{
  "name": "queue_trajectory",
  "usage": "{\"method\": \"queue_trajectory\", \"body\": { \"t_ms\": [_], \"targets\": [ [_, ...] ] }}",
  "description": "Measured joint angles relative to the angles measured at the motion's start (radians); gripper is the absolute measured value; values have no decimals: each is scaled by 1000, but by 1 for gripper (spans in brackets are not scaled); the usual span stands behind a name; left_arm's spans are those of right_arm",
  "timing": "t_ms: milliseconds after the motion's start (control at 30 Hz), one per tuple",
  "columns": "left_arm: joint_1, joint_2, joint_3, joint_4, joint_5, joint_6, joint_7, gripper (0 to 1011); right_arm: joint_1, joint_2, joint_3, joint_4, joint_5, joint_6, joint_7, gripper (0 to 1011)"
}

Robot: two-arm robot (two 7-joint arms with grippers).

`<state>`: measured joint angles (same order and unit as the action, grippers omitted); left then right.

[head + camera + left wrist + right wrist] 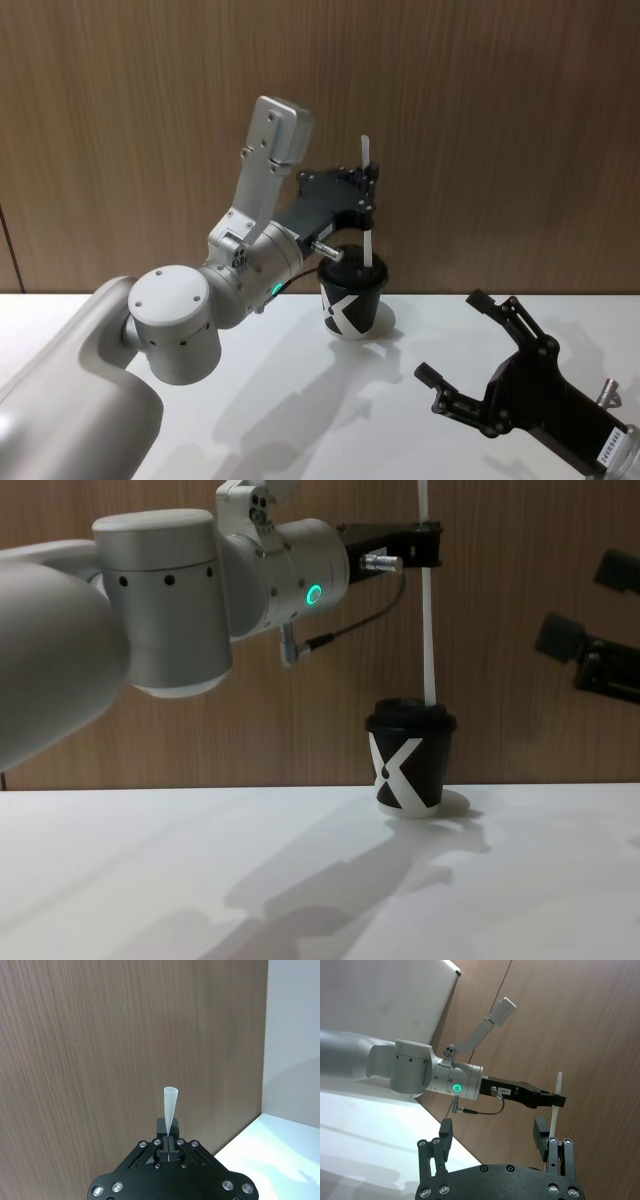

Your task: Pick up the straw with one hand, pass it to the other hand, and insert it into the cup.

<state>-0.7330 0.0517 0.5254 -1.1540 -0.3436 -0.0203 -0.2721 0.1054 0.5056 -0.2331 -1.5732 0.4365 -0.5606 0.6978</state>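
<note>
The straw point(369, 243) stands upright above the cup point(350, 303), a black cup with a white X and a black lid, near the table's back edge. My left gripper point(370, 190), with the silver wrist and green ring, is shut on the straw's upper part. In the chest view the straw point(427, 630) reaches down to the lid of the cup point(410, 770); whether its tip is inside I cannot tell. The left wrist view shows the straw point(170, 1102) pinched in the left gripper point(169, 1136). My right gripper point(452, 335) hangs open to the right, holding nothing.
A wood-panel wall point(500, 120) stands right behind the cup. The white table point(300, 420) stretches in front of the cup. The left arm's big silver elbow point(175, 325) fills the near left.
</note>
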Motion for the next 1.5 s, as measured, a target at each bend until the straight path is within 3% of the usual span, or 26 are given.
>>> {"method": "queue_trajectory", "body": {
  "t_ms": [867, 1500],
  "targets": [
    [10, -11, -11, 6, 32, 3, 2, 8, 0, 0, 0, 0, 0, 0, 0, 1004],
    [-1, -32, -31, 51, 36, 16, -1, 8, 0, 0, 0, 0, 0, 0, 0, 1004]
  ]
}}
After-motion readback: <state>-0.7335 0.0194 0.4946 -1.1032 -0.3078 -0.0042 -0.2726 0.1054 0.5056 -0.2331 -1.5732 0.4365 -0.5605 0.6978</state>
